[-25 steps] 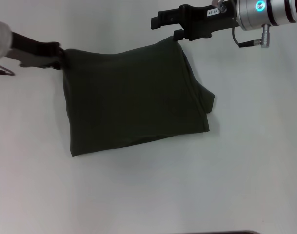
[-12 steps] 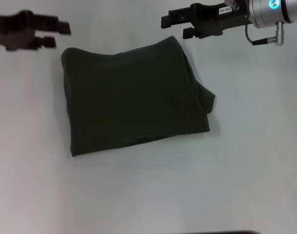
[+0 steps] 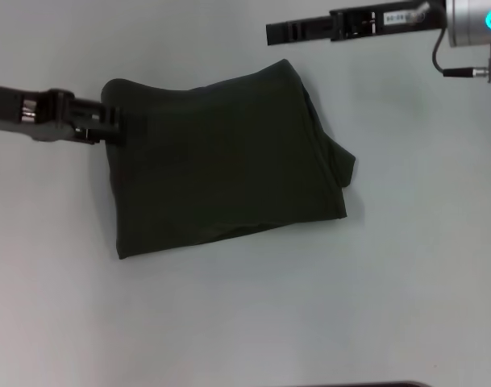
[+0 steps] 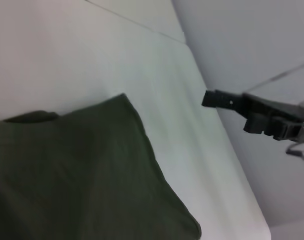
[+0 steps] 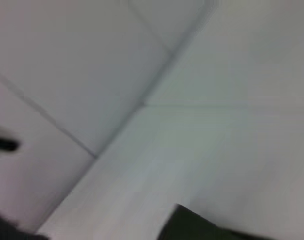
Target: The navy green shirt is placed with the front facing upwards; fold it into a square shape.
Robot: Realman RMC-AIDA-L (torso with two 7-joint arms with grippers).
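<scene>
The navy green shirt [image 3: 221, 161] lies folded into a rough square on the white table, with a sleeve fold sticking out on its right side. No lettering shows on the shirt. My left gripper [image 3: 112, 125] is raised over the shirt's upper left edge, open, with its tips above the cloth. My right gripper [image 3: 277, 32] is raised just beyond the shirt's far right corner and holds nothing. In the left wrist view the shirt [image 4: 82, 175] fills the lower part, and the right gripper [image 4: 224, 111] hangs open above the table. A dark corner of the shirt [image 5: 201, 225] shows in the right wrist view.
The white table [image 3: 309, 306] spreads around the shirt on all sides. A dark strip marks the near table edge [image 3: 366, 384]. A wall stands behind the table [image 4: 251, 45].
My left gripper opened, let go of the shirt's upper left corner and rose. My right gripper rose, turning edge-on.
</scene>
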